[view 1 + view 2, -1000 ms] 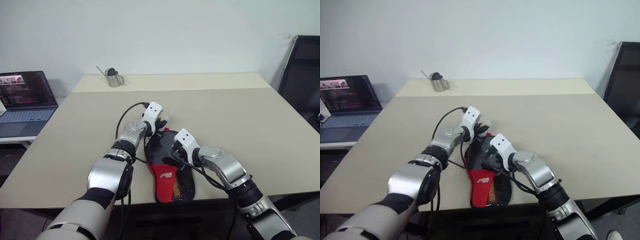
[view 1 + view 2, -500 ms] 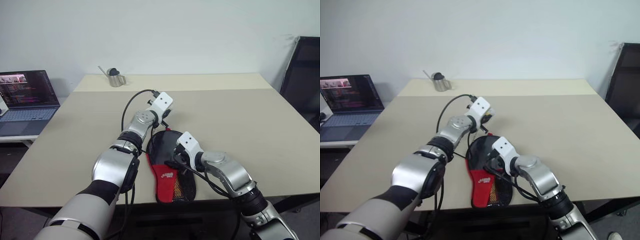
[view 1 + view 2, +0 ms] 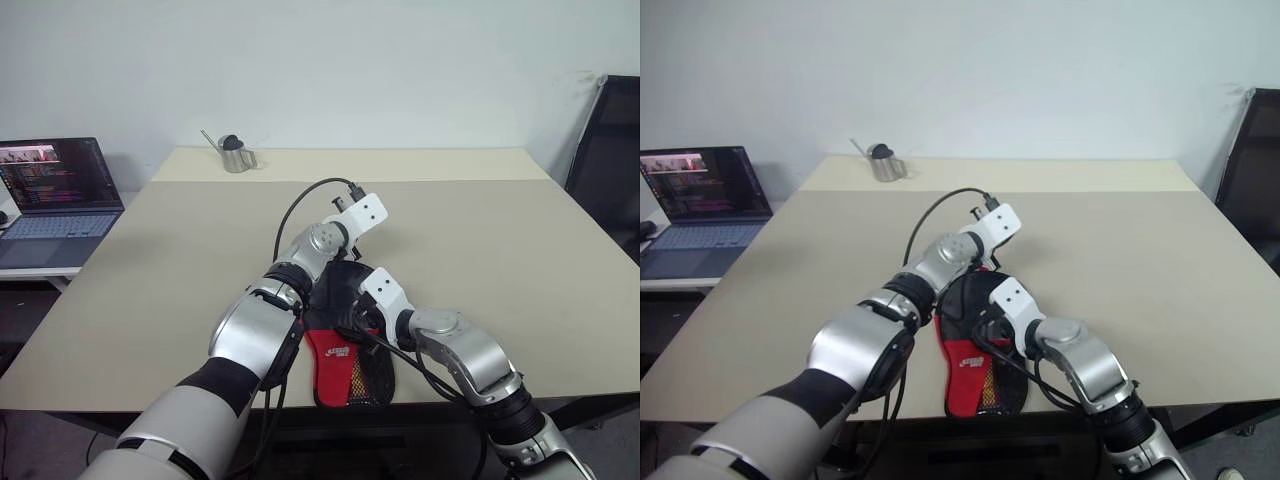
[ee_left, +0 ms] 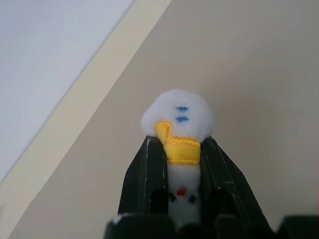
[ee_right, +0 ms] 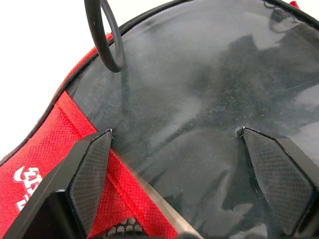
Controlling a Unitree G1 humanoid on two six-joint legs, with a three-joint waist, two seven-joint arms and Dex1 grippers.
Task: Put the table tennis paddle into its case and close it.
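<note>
The left gripper (image 4: 183, 167) is clamped on a small white plush charm with a yellow band (image 4: 179, 124), apparently the case's zip pull, lifted above the beige table (image 3: 480, 230) at the far end of the case. The right gripper (image 5: 174, 174) hangs with its two black fingers spread wide, grasping nothing, just over the paddle-shaped soft black fabric case with its red logo panel and mesh pocket (image 3: 340, 350), which lies at the table's near edge.

The table tennis paddle cannot be made out apart from the case; it is likely already inside. The case looks light and floppy, so it would probably slide or bunch when the zip is drawn. Pressing down on the flat black face with the free gripper seems the sensible hold.

A black cable loop (image 5: 102, 35) hangs close above the case. A small metal pitcher (image 3: 234, 156) stands well apart at the far edge, and an open laptop (image 3: 55, 195) sits on a separate desk to the left.
</note>
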